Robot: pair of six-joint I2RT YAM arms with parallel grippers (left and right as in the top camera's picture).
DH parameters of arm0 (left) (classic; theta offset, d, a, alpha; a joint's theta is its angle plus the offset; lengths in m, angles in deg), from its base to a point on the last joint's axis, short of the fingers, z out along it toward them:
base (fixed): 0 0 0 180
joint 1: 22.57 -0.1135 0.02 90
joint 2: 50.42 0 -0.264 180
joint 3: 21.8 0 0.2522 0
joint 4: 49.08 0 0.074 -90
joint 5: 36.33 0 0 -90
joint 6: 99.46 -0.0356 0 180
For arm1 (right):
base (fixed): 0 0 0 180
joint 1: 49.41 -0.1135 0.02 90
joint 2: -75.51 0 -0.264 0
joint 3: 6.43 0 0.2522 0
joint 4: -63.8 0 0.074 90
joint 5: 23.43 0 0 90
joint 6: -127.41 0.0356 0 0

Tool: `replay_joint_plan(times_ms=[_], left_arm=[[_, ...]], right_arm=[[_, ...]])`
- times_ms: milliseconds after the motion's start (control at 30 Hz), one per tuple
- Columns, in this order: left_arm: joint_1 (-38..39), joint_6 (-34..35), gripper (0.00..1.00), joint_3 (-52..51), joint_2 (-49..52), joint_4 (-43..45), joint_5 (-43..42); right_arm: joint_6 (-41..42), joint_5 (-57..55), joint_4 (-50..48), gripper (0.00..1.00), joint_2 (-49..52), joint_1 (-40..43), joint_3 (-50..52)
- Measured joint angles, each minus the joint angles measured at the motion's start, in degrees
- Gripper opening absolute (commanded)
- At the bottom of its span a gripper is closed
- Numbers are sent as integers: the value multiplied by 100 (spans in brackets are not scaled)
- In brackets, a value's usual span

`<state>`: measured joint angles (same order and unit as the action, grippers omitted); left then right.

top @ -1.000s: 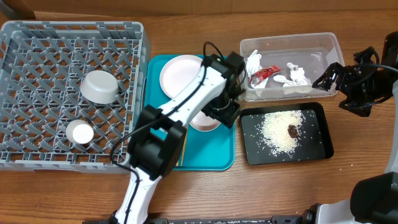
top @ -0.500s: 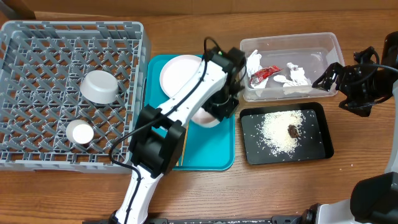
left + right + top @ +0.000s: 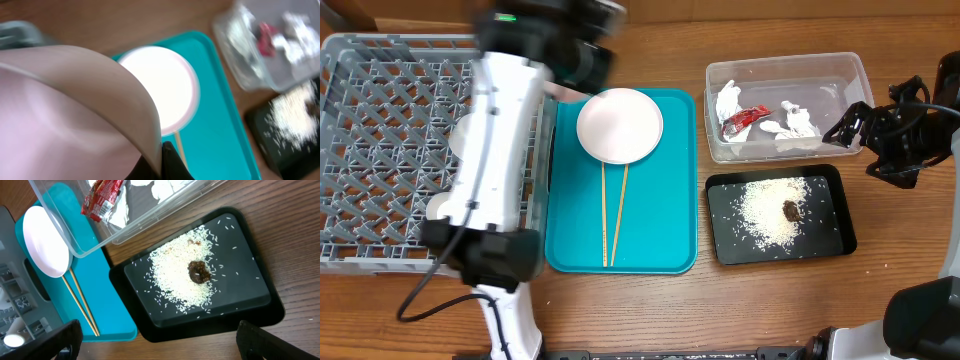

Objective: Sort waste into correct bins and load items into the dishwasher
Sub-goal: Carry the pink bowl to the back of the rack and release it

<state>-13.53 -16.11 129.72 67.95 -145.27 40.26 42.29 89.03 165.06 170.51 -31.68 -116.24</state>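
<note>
The left tool [image 3: 167, 162] has lifted the small bowl [image 3: 65, 115] off the teal tray [image 3: 670, 240] toward the rack [image 3: 380, 120].

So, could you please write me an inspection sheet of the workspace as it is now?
Surface: wooden table, with a teal tray in the middle.
Job's things: plate and chopsticks on the teal tray; cup in the grey rack; grey bowl mostly hidden under the left arm; napkins and red wrapper in the clear tub; rice and brown lump in the black tray.
Clutter: nothing seen.
Grippers: left gripper shut on the small bowl; right gripper open and empty, beside the clear tub.
Cables: black cable loops at the left arm's base.
Surroundings: nothing seen.
</note>
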Motion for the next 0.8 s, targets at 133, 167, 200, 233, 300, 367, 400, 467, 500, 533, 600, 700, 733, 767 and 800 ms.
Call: replay_joint_plan(times_ms=[133,167,200,233,300,367,400,467,500,533,600,700,733,767,800], left_arm=[[-885,-282,4,-9,63,111,-769],[-1080,-391,4,-9,85,129,-1075],[-1252,-485,4,-9,107,138,-1351],[-1438,-614,4,-9,142,142,-1729],[-1749,-868,4,-9,225,142,-2406],[-2079,-1139,4,-9,367,144,-3143],[-2199,-1228,4,-9,435,144,-3375],[-2439,-1451,4,-9,590,146,-3945],[-2535,-1543,4,-9,667,149,-4170],[-2640,-1641,4,-9,758,151,-4409],[-2811,-1805,4,-9,938,170,-4771],[-2994,-1974,4,-9,1209,238,-5195],[-3040,-2017,4,-9,1298,280,-5333],[-3086,-2057,4,-9,1405,326,-5469],[-3123,-2081,4,-9,1513,378,-5587]], right_arm=[[0,-2,-2,100,0,0,0],[-2,-2,-2,100,0,0,0],[-2,-4,-7,100,0,0,0],[-2,-2,0,100,0,0,0],[-2,-2,-4,100,0,0,0],[0,-4,-2,100,0,0,0],[0,-7,-2,100,0,0,0],[2,-15,0,100,0,0,0],[0,-20,0,100,0,0,0],[-2,-20,2,100,0,0,0],[0,-20,2,100,0,0,0],[0,-22,11,100,0,0,0],[0,-20,11,100,0,0,0],[0,-22,11,100,0,0,0],[0,-22,13,100,0,0,0]])
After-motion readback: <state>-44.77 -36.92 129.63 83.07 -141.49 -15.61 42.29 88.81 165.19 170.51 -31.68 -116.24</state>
